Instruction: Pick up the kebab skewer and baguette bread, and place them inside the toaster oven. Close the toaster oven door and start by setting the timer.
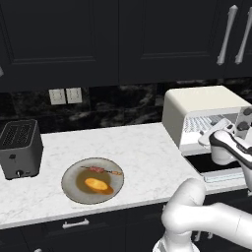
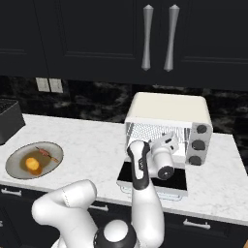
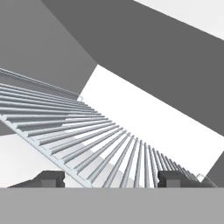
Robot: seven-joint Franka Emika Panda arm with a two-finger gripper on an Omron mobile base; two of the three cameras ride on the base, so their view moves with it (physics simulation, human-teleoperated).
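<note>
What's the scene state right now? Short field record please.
toaster oven: on counter, right side
toaster oven door: folded down, open
wire rack: inside oven, bare
gripper: at oven mouth, jaws apart, holding nothing
plate: on counter, left of oven
kebab skewer: on plate, far side
baguette bread: on plate, near side
toaster: far left of counter

Dark toaster, wall outlets
</note>
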